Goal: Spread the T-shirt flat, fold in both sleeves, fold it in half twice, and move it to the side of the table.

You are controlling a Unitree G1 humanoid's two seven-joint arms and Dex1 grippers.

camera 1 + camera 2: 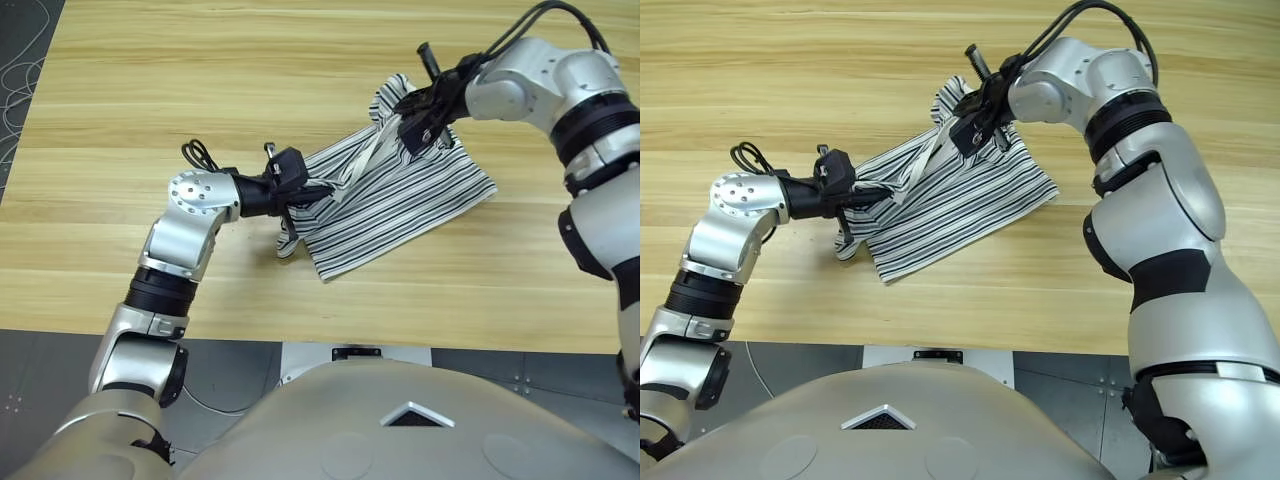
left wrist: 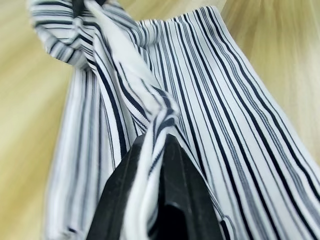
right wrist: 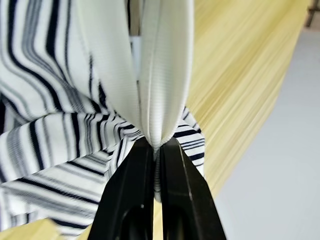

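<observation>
Soft striped T-shirt point(image 1: 400, 205) rumpled on grained wooden table point(image 1: 150, 80); neckline fold pinched by left gripper point(image 1: 298, 188); white ribbed neckband point(image 3: 165, 75) clamped in right gripper point(image 1: 408, 122).

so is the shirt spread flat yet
Not flat. The shirt is bunched, its upper edge pulled up between the left tool and right tool, both shut on it.
</observation>
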